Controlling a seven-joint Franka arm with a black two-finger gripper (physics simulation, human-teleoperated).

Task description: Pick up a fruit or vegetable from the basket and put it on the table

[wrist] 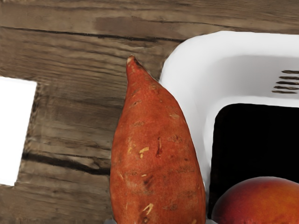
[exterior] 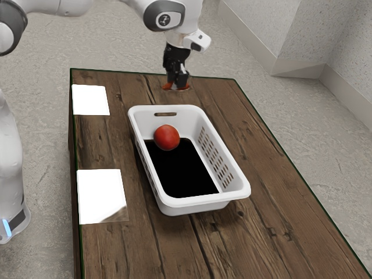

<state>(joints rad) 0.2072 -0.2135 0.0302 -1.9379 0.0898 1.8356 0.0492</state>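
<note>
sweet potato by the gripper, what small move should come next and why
Probably ease the gripper slightly down, so the sweet potato surely rests on the table. It is already outside the basket, beyond one end, low and right at the gripper; whether it touches the wood, I can't tell.

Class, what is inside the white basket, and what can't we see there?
Inside the basket, one round, reddish fruit sits at one end, over a black floor. Whatever lies directly beneath the fruit is covered.
</note>
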